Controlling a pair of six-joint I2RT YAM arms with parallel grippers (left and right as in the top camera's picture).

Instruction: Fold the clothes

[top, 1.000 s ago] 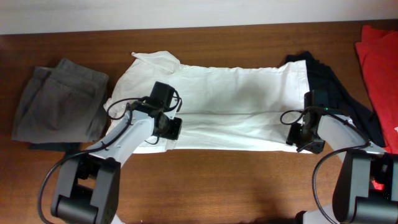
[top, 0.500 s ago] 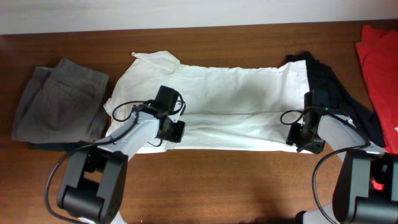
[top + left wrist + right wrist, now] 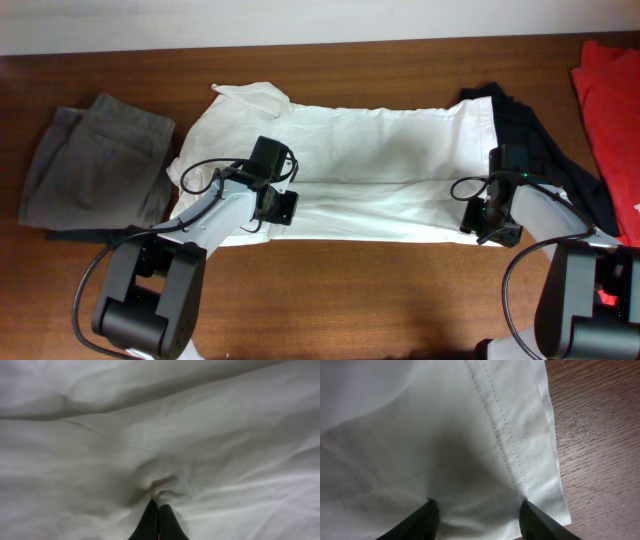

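We pinch the white clothes (image 3: 380,160) with our left gripper (image 3: 158,512), our right gripper (image 3: 477,510) stands wide, and most folding looks not yet done.

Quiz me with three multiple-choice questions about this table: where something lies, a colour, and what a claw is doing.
1. Where do the folded grey-khaki trousers lie relative to the long white cotton garment? A. On it. B. Left of it. C. Right of it.
2. What colour is the cloth at the brown wooden table's far right edge? A. Red. B. Blue. C. Green.
3. What is the left gripper doing? A. Hanging open. B. Pinching a pucker of the white garment. C. Gripping the trousers.
Answers: 1 B, the overhead view shows them to its left; 2 A, plainly red; 3 B, it is shut on a bunched fold.
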